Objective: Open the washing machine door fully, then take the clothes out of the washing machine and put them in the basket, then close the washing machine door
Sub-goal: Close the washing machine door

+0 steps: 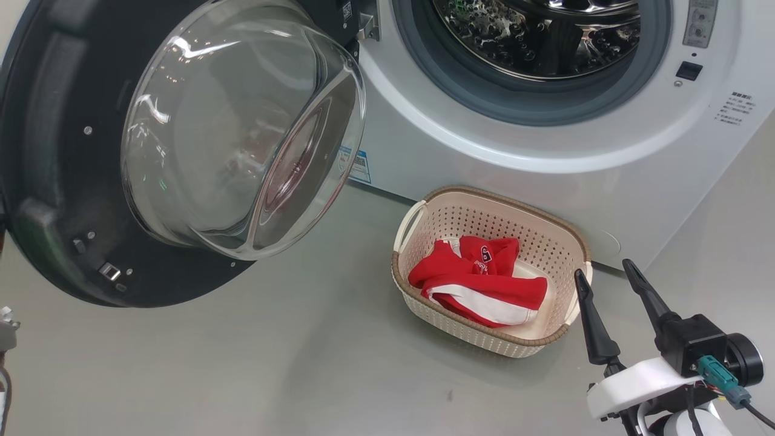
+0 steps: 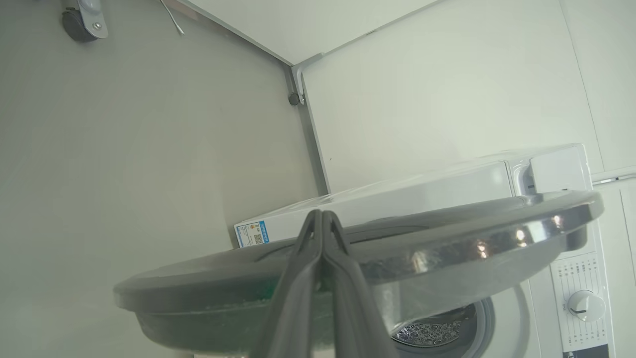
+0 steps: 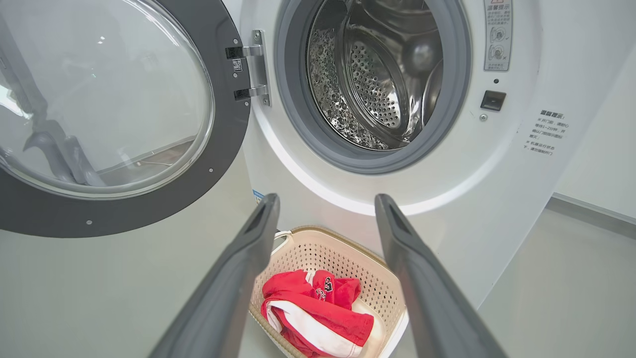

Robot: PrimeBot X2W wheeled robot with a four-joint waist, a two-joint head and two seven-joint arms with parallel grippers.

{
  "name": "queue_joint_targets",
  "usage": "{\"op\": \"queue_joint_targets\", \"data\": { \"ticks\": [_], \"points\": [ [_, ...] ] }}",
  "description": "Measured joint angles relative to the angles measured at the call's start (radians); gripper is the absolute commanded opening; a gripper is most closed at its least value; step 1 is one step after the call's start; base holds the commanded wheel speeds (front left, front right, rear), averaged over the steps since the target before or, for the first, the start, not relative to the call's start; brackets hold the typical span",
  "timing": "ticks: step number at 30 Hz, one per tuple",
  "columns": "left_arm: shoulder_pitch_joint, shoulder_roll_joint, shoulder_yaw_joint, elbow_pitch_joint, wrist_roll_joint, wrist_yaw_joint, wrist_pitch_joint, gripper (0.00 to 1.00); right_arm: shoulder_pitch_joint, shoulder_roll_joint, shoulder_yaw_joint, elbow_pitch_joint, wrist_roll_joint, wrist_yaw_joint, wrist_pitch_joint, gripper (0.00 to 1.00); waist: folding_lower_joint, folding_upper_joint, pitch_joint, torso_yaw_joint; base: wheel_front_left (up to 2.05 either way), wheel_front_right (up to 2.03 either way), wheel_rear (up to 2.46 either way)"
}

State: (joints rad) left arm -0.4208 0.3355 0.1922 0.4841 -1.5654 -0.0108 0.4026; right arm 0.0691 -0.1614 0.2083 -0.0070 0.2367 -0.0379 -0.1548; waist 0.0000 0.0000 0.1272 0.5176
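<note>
Open washing machine door (image 1: 54, 181) at upper left; clothes (image 1: 478, 284) lie in basket (image 1: 484, 221), centre right; right gripper (image 1: 604, 269), lower right, spread wide, empty; left gripper (image 2: 322, 215), far left edge, fingers pressed together.

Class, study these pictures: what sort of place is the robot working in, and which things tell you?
Probably a laundry area: a white front-loading washing machine with its door open, a basket holding red clothes on the grey floor, and plain pale walls.
</note>
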Motion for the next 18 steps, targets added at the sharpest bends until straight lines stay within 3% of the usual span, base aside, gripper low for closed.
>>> {"op": "queue_joint_targets", "data": {
  "ticks": [18],
  "points": [
    [0.0,-0.015,-0.044,-0.011,-0.102,-0.091,0.202,0.0,0.0,-0.003,-0.002,-0.011,0.0,-0.001,0.001,1.0,0.0,0.0,0.005,0.006,0.0,0.0,0.0]
  ]
}}
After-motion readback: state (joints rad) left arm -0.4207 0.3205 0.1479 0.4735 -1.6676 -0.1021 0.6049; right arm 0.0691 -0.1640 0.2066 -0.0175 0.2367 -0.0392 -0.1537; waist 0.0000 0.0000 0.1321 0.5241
